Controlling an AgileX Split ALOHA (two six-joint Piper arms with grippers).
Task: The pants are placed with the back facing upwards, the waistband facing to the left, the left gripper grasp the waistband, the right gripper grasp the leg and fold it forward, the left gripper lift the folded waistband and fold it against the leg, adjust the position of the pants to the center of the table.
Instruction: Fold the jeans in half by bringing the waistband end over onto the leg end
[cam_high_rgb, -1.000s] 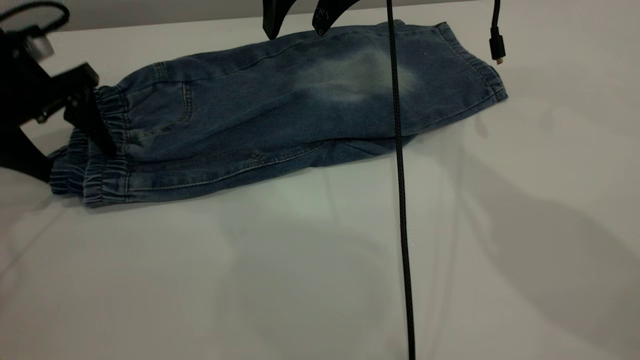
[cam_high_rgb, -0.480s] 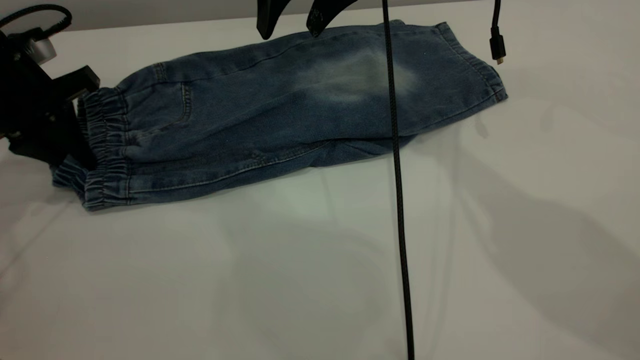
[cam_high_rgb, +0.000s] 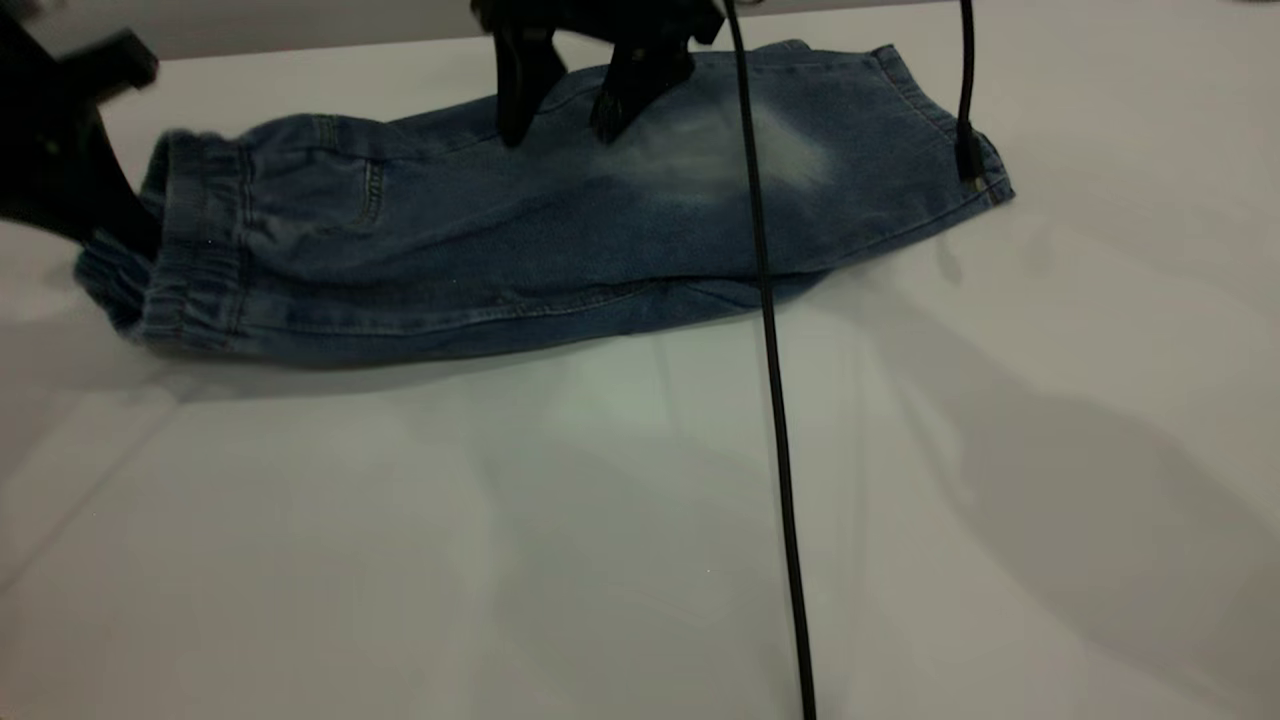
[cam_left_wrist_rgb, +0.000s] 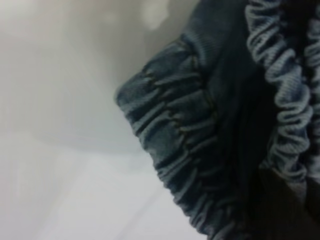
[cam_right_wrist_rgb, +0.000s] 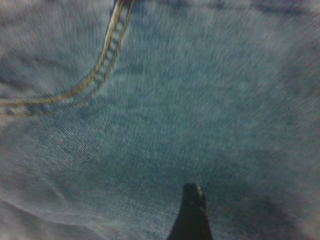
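The pants (cam_high_rgb: 520, 240) lie folded lengthwise on the table (cam_high_rgb: 600, 520), with the waistband (cam_high_rgb: 200, 250) at the left. The leg (cam_high_rgb: 720, 150) with its pale washed patch lies on top and points right. My left gripper (cam_high_rgb: 120, 235) is at the far left, shut on the waistband and lifting it. The right part of the left wrist view is filled by the gathered waistband (cam_left_wrist_rgb: 175, 130). My right gripper (cam_high_rgb: 560, 128) stands open over the far edge of the pants, both tips down on the denim. Only one of its fingertips (cam_right_wrist_rgb: 192, 212) shows in the right wrist view, against the denim (cam_right_wrist_rgb: 200, 100).
A black braided cable (cam_high_rgb: 770, 400) hangs across the view from top to bottom, passing in front of the pants. A second cable with a plug (cam_high_rgb: 968, 150) dangles over the leg hem. Bare table stretches in front and to the right.
The right gripper has come down from above onto the denim. The left gripper has moved left and up, and the waistband has been lifted, its opening gaping.
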